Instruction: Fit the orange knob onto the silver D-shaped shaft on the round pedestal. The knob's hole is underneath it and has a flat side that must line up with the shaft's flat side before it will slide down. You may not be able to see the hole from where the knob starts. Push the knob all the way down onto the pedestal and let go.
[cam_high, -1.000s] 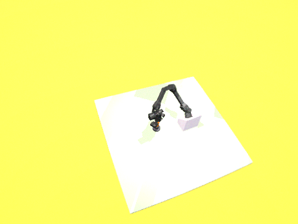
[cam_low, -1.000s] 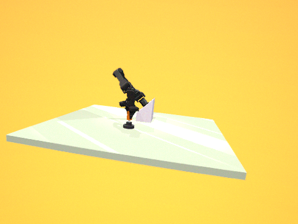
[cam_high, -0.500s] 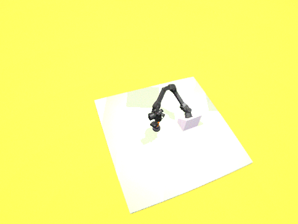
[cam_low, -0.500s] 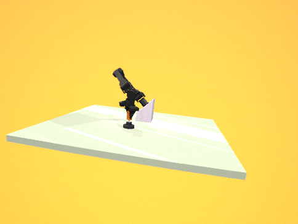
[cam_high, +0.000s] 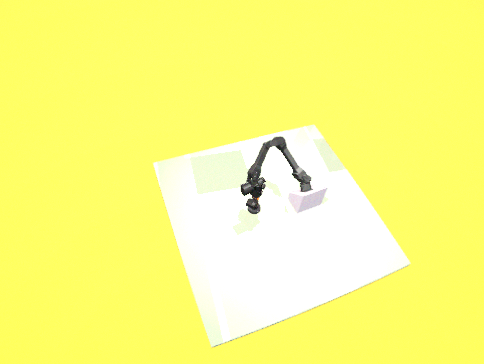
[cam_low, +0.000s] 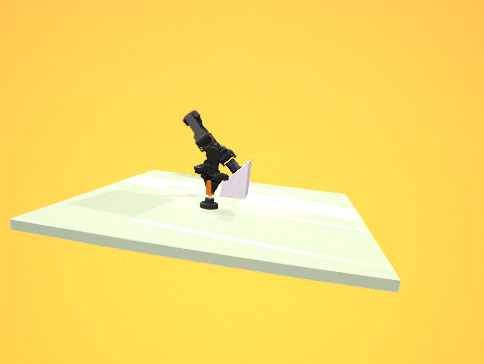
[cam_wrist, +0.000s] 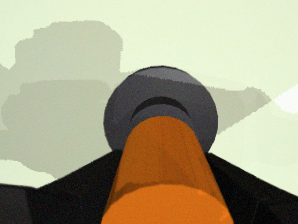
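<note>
The orange knob (cam_high: 258, 199) (cam_low: 209, 188) (cam_wrist: 163, 137) is an upright cylinder held between the fingers. My gripper (cam_low: 209, 184) (cam_wrist: 162, 159) is shut on it. The dark round pedestal (cam_high: 254, 210) (cam_low: 208, 205) (cam_wrist: 116, 120) stands under the knob, with a narrower raised middle. In the exterior view the knob is above that raised middle, with a small pale sliver between them, perhaps part of the silver shaft. The wrist view shows the knob's lower end over the pedestal's middle. The shaft's flat side and the knob's hole are hidden.
A pale pinkish block (cam_high: 308, 200) (cam_low: 237, 182) stands by the arm's base. The arm arches from there to the pedestal. The pale square table top (cam_high: 310, 280) (cam_low: 300, 235) has its edges well away from the pedestal. Shadows fall around the pedestal.
</note>
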